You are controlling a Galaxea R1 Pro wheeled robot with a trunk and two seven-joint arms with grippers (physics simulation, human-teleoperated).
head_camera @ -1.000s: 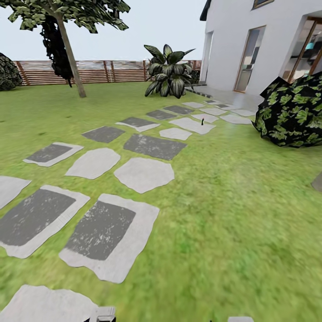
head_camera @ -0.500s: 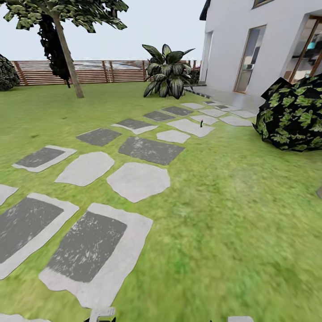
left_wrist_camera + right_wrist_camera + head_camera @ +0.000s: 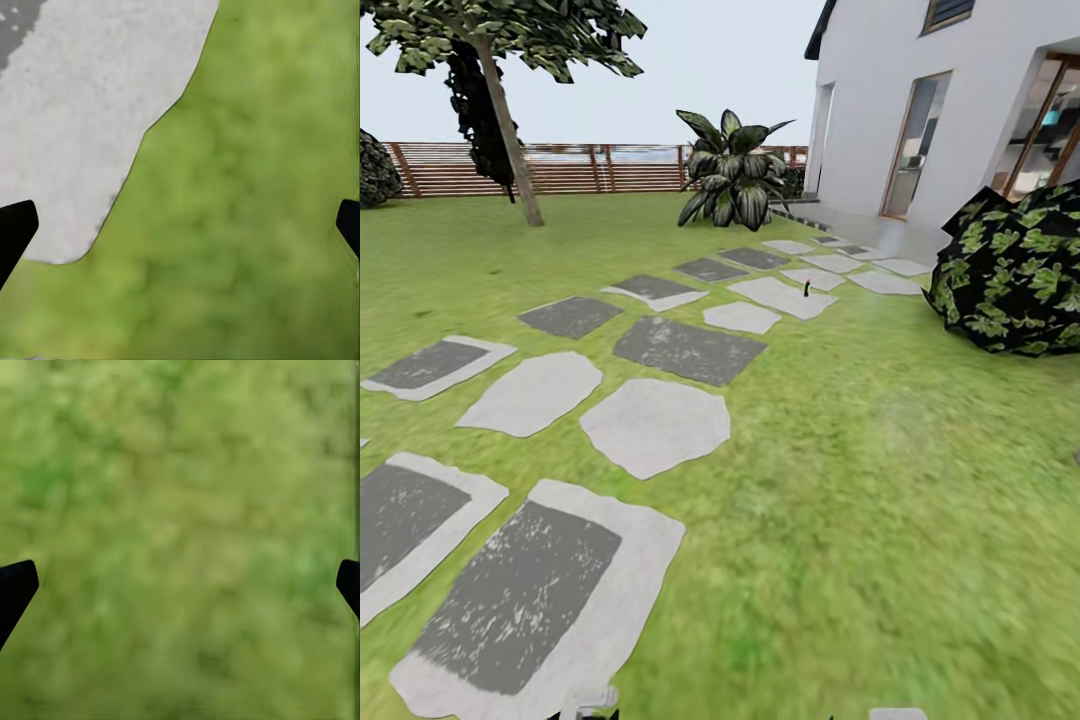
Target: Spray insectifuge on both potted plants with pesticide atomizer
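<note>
I am out in the garden, on its green lawn (image 3: 880,480). A small dark upright thing (image 3: 806,290) stands on a far stepping stone; it is too small to tell if it is the pesticide atomizer. The potted plants are out of view. My left gripper (image 3: 180,225) is open over grass and the edge of a pale stone (image 3: 82,127), with nothing between its black fingertips. The right gripper (image 3: 180,585) is open too, above bare grass.
A path of grey and pale stepping stones (image 3: 655,425) runs from the lower left toward the white house (image 3: 900,110). A dark leafy bush (image 3: 1015,270) sits at the right. A big striped plant (image 3: 732,175), a tree (image 3: 500,110) and a brown slatted fence (image 3: 570,168) stand at the back.
The whole head view has shifted: the stepping stones have slid down and left, so the camera has moved forward over the lawn. Both grippers stay as they were.
</note>
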